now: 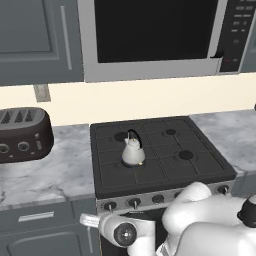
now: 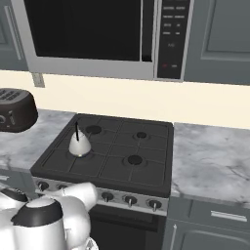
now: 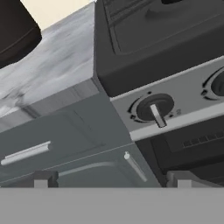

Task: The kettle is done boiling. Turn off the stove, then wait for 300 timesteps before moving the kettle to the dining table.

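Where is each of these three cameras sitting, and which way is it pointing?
Left base view: behind the arm's left, looking down at the stove and kettle; white arm lower right.
Right base view: behind its right, same stove and kettle; arm lower left.
Hand view: on the hand, facing a stove knob; open end effector tips at bottom.
Shared: stove, toaster.

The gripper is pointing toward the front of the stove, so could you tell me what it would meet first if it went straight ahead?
Probably the leftmost knob on the stove front strip: it sits ahead of the open gripper, somewhat toward one fingertip. Depth is unclear, so it might graze the strip beside it instead.
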